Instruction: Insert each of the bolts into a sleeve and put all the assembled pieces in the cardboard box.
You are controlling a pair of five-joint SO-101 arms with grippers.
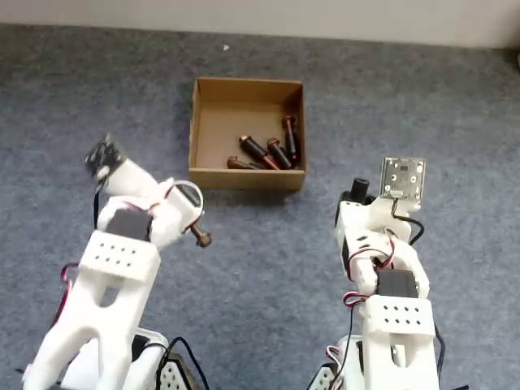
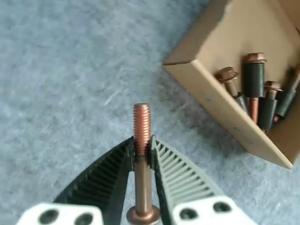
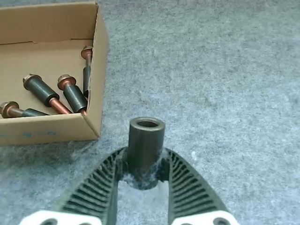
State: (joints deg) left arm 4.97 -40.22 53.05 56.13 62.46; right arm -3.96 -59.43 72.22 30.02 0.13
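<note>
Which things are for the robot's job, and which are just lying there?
For the job: bolt, sleeve, cardboard box, assembled pieces inside it.
Just there: grey carpet underneath.

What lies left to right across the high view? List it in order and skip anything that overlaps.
White left arm → brown open cardboard box → white right arm.
</note>
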